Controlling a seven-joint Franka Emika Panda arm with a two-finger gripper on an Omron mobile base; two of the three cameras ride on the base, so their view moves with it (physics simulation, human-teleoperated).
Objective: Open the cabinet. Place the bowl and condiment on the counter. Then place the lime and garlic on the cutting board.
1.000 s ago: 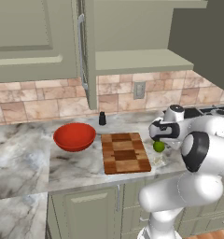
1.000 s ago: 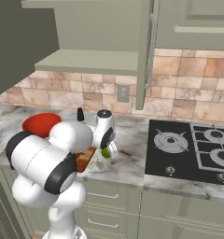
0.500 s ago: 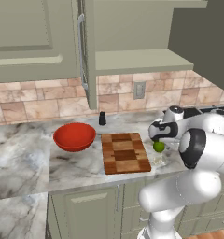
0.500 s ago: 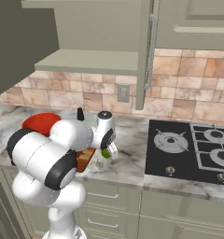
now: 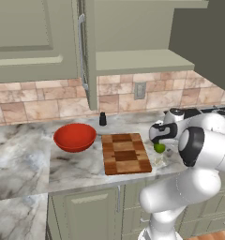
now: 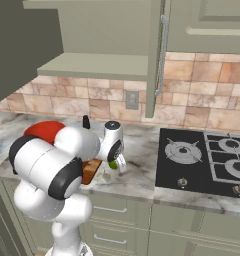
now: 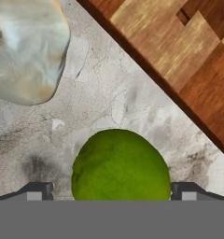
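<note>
The lime (image 7: 119, 165) sits between the spread gripper's (image 7: 112, 192) tips, bottom cut off; garlic (image 7: 27, 49) and cutting board (image 7: 179, 56) lie nearby.

Place: home kitchen
Evidence: marble counter (image 5: 25, 164), green cabinet (image 5: 133, 28), hob (image 6: 207, 160) at 3 o'clock

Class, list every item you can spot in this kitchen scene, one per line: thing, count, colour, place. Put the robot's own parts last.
cabinet: several, sage green, some doors open, on the wall above the counter and under it.
counter: one, grey-white marble.
bowl: one, red, on the counter left of the cutting board.
condiment: one, black, behind the board by the wall.
cutting board: one, chequered brown.
lime: one, green, on the counter beside the board.
garlic: one, whitish, near the lime.
stove: one, black.
gripper: one, fingers open either side of the lime.
</note>
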